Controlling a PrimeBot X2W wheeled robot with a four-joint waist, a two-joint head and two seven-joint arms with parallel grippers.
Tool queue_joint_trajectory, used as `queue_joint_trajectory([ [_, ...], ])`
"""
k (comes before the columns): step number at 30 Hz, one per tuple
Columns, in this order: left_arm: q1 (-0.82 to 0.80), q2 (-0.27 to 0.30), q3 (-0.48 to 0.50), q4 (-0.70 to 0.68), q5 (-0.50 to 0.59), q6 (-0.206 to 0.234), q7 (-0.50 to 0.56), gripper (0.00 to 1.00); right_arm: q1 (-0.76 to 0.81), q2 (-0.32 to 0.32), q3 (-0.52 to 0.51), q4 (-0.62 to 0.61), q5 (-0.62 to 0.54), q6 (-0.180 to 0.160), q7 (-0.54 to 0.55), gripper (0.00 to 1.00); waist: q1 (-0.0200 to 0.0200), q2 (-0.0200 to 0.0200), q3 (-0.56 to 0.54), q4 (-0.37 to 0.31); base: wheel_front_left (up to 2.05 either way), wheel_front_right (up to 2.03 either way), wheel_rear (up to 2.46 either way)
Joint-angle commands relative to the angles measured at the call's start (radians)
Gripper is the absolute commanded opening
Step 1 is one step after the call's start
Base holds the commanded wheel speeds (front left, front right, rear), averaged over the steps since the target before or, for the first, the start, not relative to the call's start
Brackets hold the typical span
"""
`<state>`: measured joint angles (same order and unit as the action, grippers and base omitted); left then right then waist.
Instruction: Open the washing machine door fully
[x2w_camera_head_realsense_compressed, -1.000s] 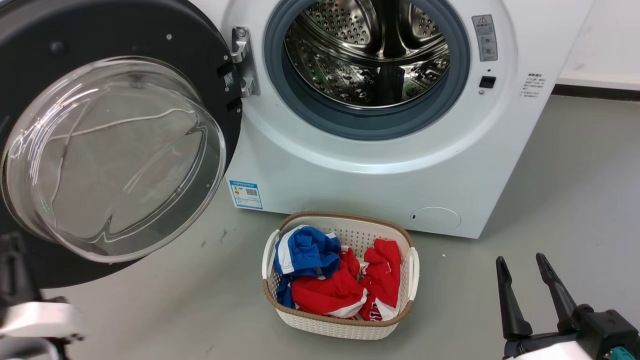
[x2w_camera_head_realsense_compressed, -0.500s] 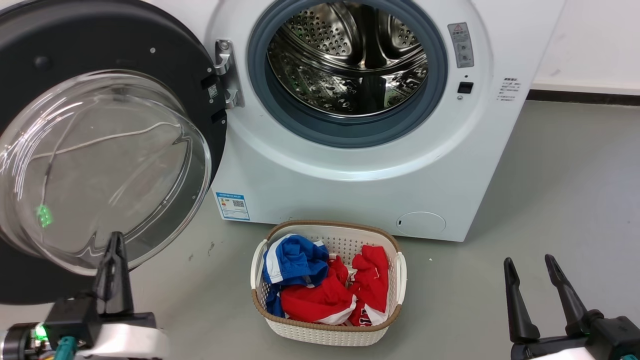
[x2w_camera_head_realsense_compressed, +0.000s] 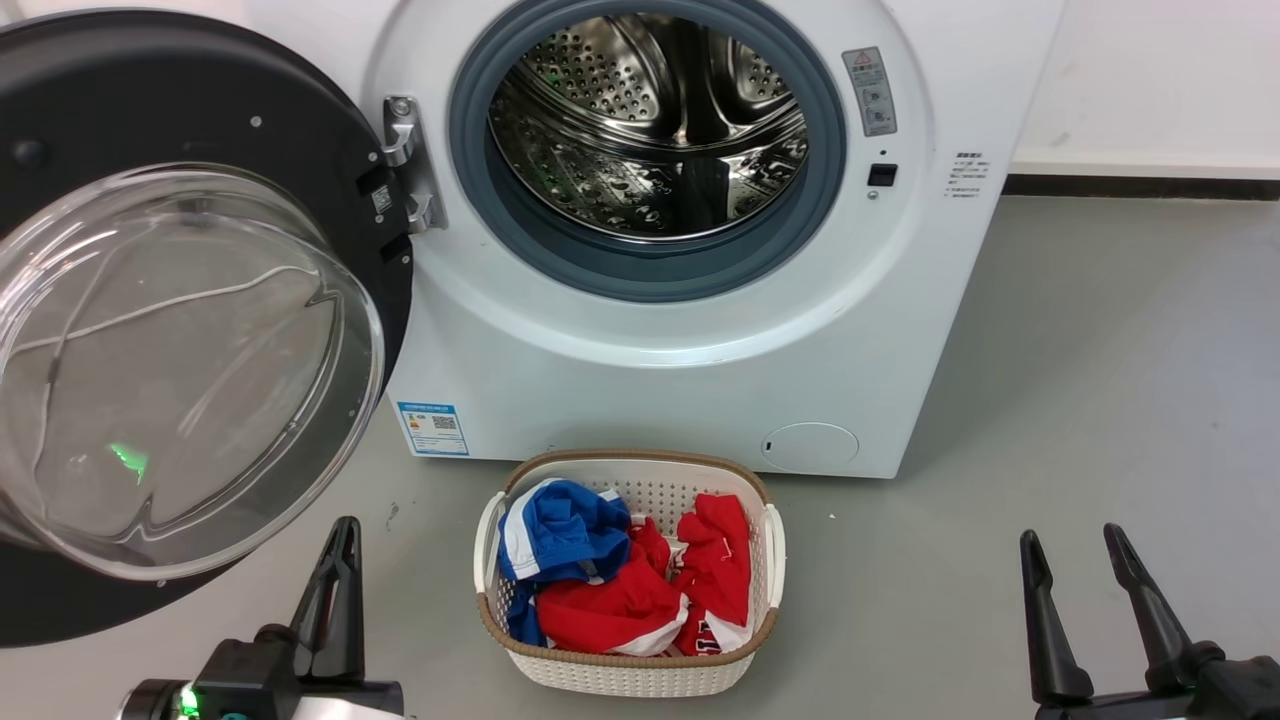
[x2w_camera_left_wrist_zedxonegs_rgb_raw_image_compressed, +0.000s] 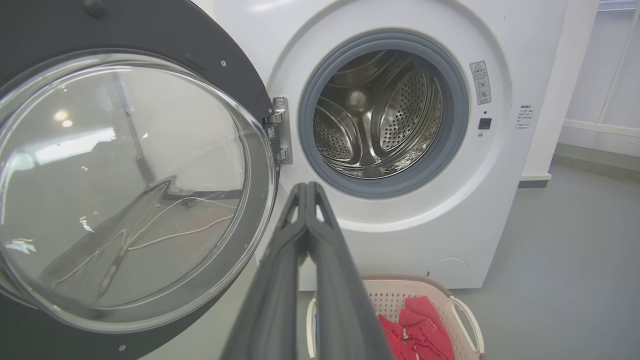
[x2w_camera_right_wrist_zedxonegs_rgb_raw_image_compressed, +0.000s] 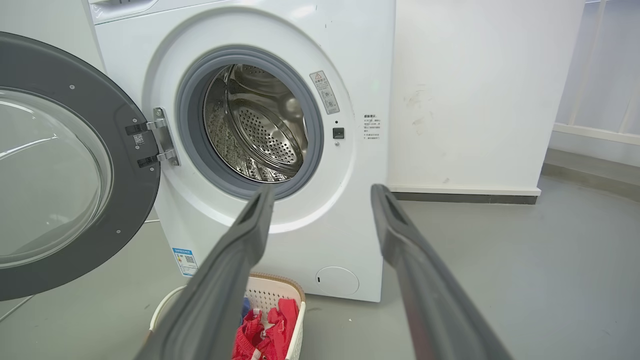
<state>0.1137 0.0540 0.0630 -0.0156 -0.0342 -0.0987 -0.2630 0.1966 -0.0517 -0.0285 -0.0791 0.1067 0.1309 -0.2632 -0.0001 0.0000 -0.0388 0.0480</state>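
Observation:
The washing machine door (x2w_camera_head_realsense_compressed: 200, 150) is swung wide out to the left on its chrome hinge (x2w_camera_head_realsense_compressed: 405, 165), its clear glass bowl (x2w_camera_head_realsense_compressed: 180, 370) bulging toward me; it also fills the left of the left wrist view (x2w_camera_left_wrist_zedxonegs_rgb_raw_image_compressed: 125, 185) and shows in the right wrist view (x2w_camera_right_wrist_zedxonegs_rgb_raw_image_compressed: 65, 170). The steel drum (x2w_camera_head_realsense_compressed: 650, 120) is exposed. My left gripper (x2w_camera_head_realsense_compressed: 345, 535) sits low, just right of the door's lower edge, fingers pressed together and holding nothing (x2w_camera_left_wrist_zedxonegs_rgb_raw_image_compressed: 306, 192). My right gripper (x2w_camera_head_realsense_compressed: 1075, 545) hangs at the lower right, fingers apart, far from the door (x2w_camera_right_wrist_zedxonegs_rgb_raw_image_compressed: 322, 197).
A white basket (x2w_camera_head_realsense_compressed: 760, 560) with red and blue clothes stands on the grey floor in front of the machine, between my grippers. A small round white flap (x2w_camera_head_realsense_compressed: 810, 447) sits low on the front panel. A white wall (x2w_camera_right_wrist_zedxonegs_rgb_raw_image_compressed: 475, 90) runs to the right.
The head camera has shifted, so the whole scene slid left. My left gripper came further into view, moving right and clear of the door's lower rim. The right gripper moved only a little.

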Motion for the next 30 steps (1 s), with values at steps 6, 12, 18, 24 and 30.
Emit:
queue_joint_trajectory([
  [6, 0.01, -0.003, -0.023, 0.02, -0.035, 0.015, -0.003, 1.0, 0.01, 0.003, -0.002, 0.001, 0.016, 0.0, -0.002, 1.0, 0.0001, 0.0, -0.003, -0.022, 0.0, 0.0, 0.0],
  [12, 0.012, -0.004, -0.037, 0.026, -0.052, 0.028, -0.003, 1.0, 0.011, 0.003, -0.001, 0.003, 0.021, 0.0, -0.002, 1.0, 0.0001, 0.0, -0.003, -0.035, 0.0, 0.0, 0.0],
  [18, 0.004, -0.004, -0.044, 0.044, -0.056, 0.029, -0.003, 1.0, 0.004, 0.003, 0.003, 0.002, 0.024, 0.0, -0.002, 1.0, 0.0001, 0.0, 0.001, -0.04, 0.0, 0.0, 0.0],
  [24, -0.005, -0.004, -0.054, 0.068, -0.067, 0.031, -0.003, 1.0, -0.003, 0.003, 0.001, 0.003, 0.026, 0.0, -0.002, 1.0, 0.0001, 0.0, 0.0, -0.041, 0.0, 0.0, 0.0],
  [30, -0.008, -0.004, -0.052, 0.087, -0.075, 0.037, -0.003, 1.0, 0.0, 0.003, 0.0, 0.003, 0.026, 0.0, -0.002, 1.0, 0.0001, 0.0, -0.001, -0.04, 0.0, 0.0, 0.0],
])
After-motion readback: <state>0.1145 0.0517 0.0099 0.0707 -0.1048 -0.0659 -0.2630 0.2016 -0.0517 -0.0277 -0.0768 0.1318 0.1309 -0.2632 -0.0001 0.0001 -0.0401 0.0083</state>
